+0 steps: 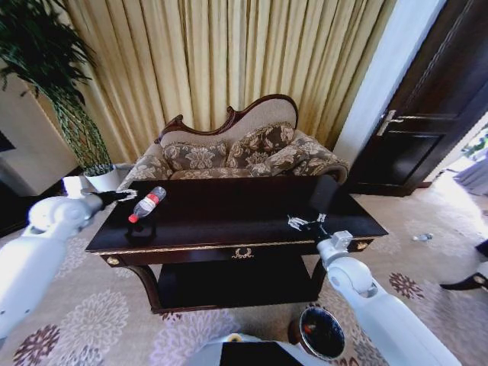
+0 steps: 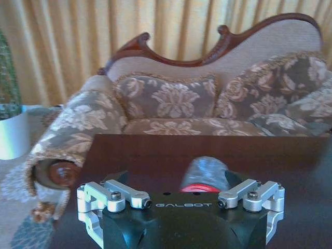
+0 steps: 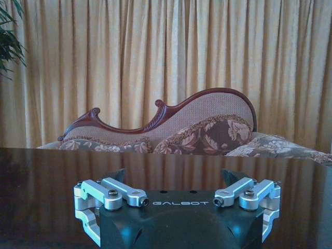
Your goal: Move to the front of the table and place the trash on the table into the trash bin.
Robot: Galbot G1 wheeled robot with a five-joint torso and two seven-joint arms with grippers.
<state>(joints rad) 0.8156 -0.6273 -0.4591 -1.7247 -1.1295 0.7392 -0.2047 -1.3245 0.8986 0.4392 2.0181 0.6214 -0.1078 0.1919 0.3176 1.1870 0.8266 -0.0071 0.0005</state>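
the bottle (image 1: 147, 203) lies on its side at the left end of the table (image 1: 229, 210), long axis slanting, red cap toward the front edge and base toward the sofa (image 1: 236, 149). the left hand (image 1: 122, 196) is just beside the bottle, far nearer than the right hand (image 1: 314, 226), which hovers over the right front of the table by some small white scraps (image 1: 299, 223). in the left wrist view the bottle (image 2: 205, 175) sits between spread fingers (image 2: 119, 179), apparently not yet pinched. the right hand looks spread and empty. the trash bin (image 1: 322, 332) stands on the floor at front right, partly cut off; the scraps are too small to count.
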